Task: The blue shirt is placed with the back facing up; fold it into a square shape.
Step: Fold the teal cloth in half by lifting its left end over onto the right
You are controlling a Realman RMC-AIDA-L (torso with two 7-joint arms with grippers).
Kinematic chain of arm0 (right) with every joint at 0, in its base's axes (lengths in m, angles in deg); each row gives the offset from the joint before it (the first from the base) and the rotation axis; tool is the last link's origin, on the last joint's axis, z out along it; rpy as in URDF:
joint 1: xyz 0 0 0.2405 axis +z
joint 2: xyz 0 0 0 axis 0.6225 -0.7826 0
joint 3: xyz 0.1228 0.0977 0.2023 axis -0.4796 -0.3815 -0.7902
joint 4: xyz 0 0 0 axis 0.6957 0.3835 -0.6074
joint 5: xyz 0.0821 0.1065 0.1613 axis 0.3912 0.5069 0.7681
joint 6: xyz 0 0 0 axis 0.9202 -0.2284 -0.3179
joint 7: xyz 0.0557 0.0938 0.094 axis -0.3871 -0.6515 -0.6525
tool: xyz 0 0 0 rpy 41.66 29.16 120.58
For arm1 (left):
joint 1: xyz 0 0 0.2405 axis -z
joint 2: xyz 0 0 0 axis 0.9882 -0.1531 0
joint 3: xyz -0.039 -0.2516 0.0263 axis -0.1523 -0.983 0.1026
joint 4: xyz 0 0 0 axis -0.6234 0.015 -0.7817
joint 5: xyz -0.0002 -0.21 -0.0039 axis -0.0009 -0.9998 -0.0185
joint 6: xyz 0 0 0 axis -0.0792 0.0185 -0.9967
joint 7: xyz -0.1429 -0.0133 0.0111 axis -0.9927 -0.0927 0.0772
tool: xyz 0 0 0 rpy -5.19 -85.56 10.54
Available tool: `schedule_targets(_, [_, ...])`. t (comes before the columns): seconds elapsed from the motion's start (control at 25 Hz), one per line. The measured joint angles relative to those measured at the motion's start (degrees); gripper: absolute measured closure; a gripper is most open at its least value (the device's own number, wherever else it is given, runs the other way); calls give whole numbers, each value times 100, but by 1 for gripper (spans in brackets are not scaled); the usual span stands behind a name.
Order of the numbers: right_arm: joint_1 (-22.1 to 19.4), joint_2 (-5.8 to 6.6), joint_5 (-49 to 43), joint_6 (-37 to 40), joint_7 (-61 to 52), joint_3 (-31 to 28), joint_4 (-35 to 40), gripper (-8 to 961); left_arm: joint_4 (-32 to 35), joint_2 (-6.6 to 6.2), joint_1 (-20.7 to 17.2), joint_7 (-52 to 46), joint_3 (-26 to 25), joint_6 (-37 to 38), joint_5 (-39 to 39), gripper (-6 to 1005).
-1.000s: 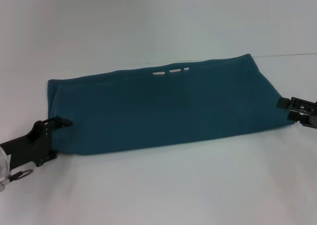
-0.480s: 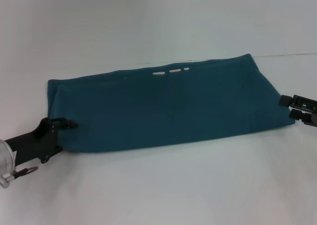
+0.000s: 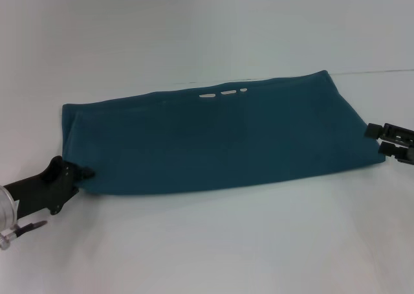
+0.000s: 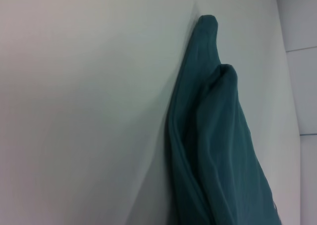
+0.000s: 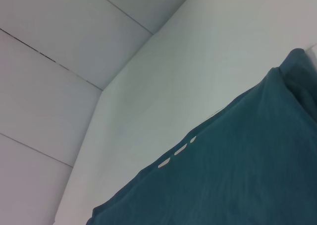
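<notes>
Now blue shirt (image 3: 213, 138) folded band; left tool (image 3: 83, 173), right tool (image 3: 380, 140) at ends.

Left gripper (image 3: 83, 173) and right gripper (image 3: 381, 140) sit low, far apart.

Blue shirt (image 3: 213, 138) flat on table (image 3: 207, 242), between both hands.

The left gripper (image 3: 83, 173) meets the blue shirt (image 3: 213, 138) at its 8 o'clock corner, but its fingertips are lost against the cloth. At 3 o'clock the right gripper (image 3: 383, 140) is cut off by the picture's edge. White marks (image 3: 223, 93) at 12 o'clock are unreadable.
</notes>
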State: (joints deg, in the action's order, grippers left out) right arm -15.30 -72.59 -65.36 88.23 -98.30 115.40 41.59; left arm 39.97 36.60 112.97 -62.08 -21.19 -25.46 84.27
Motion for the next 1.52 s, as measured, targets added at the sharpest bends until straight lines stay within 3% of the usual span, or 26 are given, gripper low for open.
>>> schedule_targets(0.16, [-20, 0, 0, 0, -6, -7, -5, 108, 93, 19, -19, 464, -6, 57, -5, 946])
schedule_targets(0.36, [-57, -3, 0, -1, -34, -34, -22, 109, 348, 37, -164, 1006, -17, 329, -17, 978])
schedule_targets(0.64, [-62, 3, 0, -54, -43, -37, -150, 111, 862, 29, -585, 1009, -30, 539, 0, 972])
schedule_targets(1.0, [-98, -6, 0, -165, -25, -35, -236, 113, 1253, -78, -901, 1037, -509, 607, 328, 964])
schedule_targets(1.24, [-105, -9, 0, -216, -27, -18, -240, 115, 1302, -158, -890, 1115, -731, 568, 349, 959])
schedule_targets(1.52, [-73, -21, 0, -213, -7, -9, -247, 116, 1439, -183, -548, 1120, -734, 1301, 96, 953])
